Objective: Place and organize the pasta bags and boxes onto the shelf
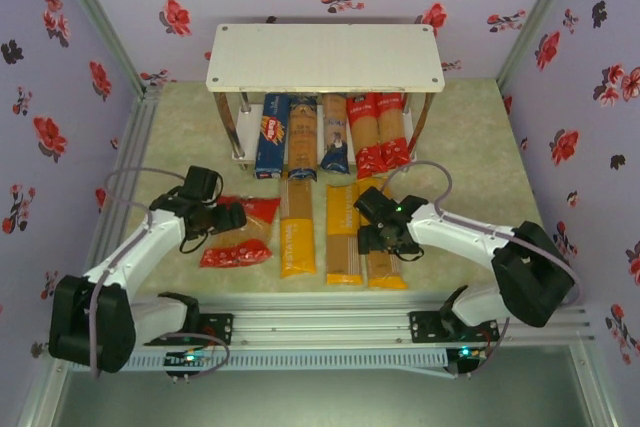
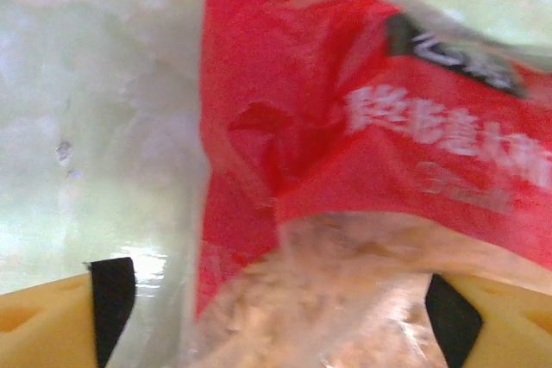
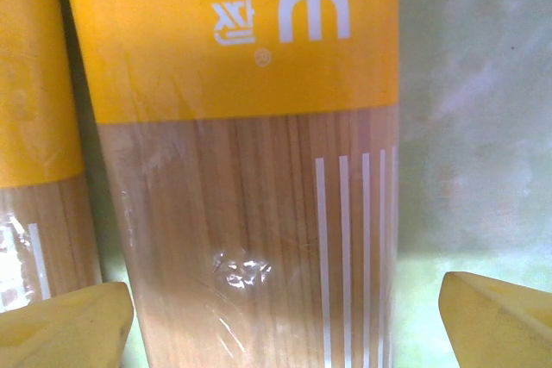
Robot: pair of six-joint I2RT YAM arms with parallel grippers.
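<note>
Where yellow bag (image 3: 241,170) ends, bare table (image 3: 474,109) alongside

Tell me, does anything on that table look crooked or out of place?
The wide red bag lies crumpled and slanted on the table, under the left gripper, while the yellow bags beside it lie straight and parallel.

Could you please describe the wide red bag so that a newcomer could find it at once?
Start at the white shelf; just in front of it lie three long yellow packets. To their left, beneath the left gripper, is the wide red bag, the only packet lying crosswise.
</note>
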